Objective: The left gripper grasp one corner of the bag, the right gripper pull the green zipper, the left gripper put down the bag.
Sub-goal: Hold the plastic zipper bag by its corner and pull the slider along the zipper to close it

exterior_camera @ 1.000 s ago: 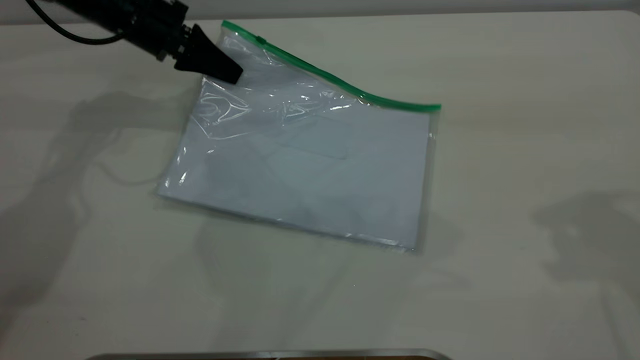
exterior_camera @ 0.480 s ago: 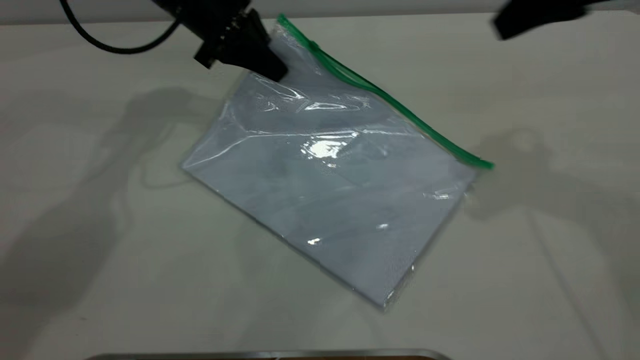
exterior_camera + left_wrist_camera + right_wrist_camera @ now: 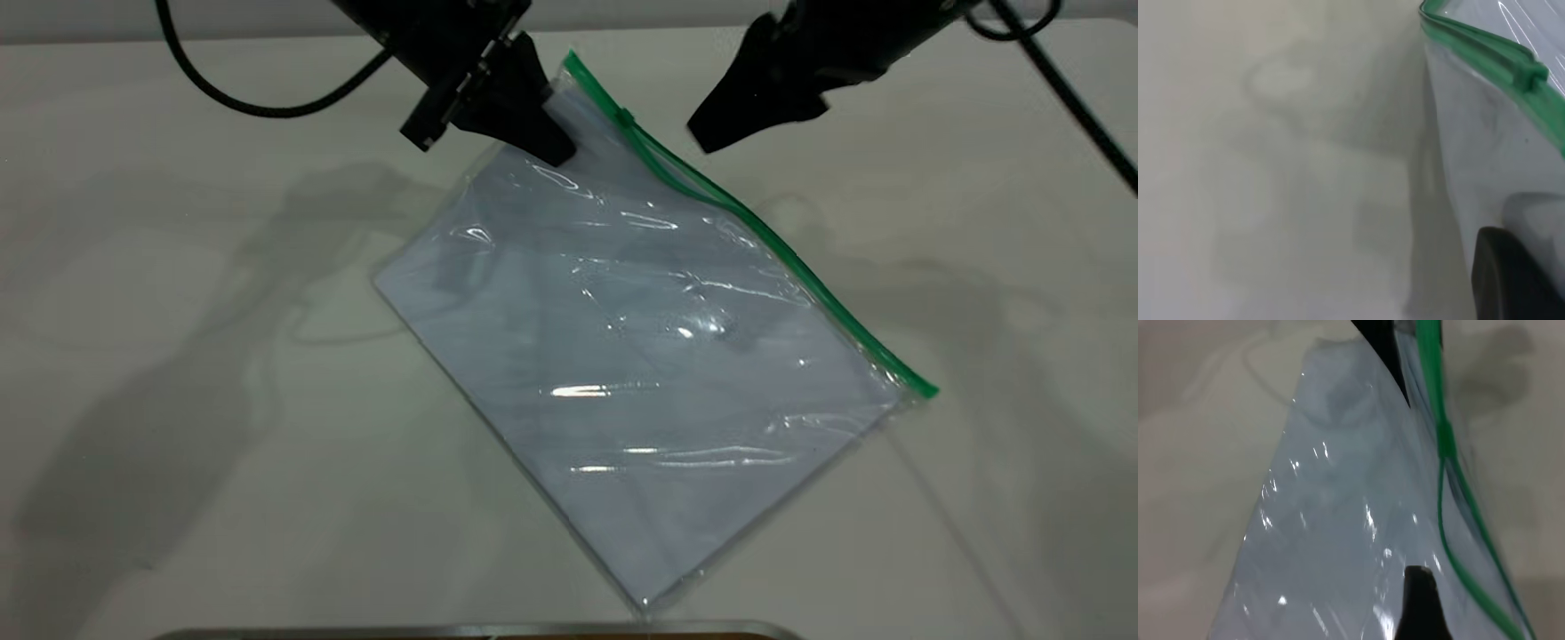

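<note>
The left gripper (image 3: 551, 147) is clamping the bag (image 3: 640, 356) by its corner (image 3: 569, 76) and has been dragging it sideways; the bag is still lying mostly flat on the table with only the held corner lifted. The right gripper (image 3: 707, 138) has just been coming in and is hovering beside the green zipper (image 3: 756, 236), close to the slider (image 3: 627, 117); whether its fingers are open or shut, I cannot tell. Nothing is blocking the slider.
</note>
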`<state>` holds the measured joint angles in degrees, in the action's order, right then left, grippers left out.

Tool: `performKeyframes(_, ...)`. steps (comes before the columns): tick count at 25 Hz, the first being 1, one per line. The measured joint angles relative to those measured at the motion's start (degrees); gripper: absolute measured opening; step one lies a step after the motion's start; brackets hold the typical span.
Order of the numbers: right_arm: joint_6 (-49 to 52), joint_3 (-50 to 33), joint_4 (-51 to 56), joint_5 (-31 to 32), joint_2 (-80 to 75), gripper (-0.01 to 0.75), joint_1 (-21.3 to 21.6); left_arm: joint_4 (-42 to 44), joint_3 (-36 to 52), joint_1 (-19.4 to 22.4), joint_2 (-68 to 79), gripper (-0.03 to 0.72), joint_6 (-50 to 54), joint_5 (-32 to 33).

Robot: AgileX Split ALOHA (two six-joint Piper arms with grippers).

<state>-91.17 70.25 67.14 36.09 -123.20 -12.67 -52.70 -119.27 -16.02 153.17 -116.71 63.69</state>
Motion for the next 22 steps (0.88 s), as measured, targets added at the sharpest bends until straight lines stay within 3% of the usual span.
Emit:
performKeyframes(17,-2.9,1.6,7.4,2.4,-3.5,0.578,0.0,-2.7,0.0,-4.5,0.0,0.051,-0.2,-3.6)
performKeyframes(22,-2.9,1.6,7.5,2.2,-3.5,0.520,0.0,-5.1,0.0,-4.8,0.0,0.051,-0.2,-3.7)
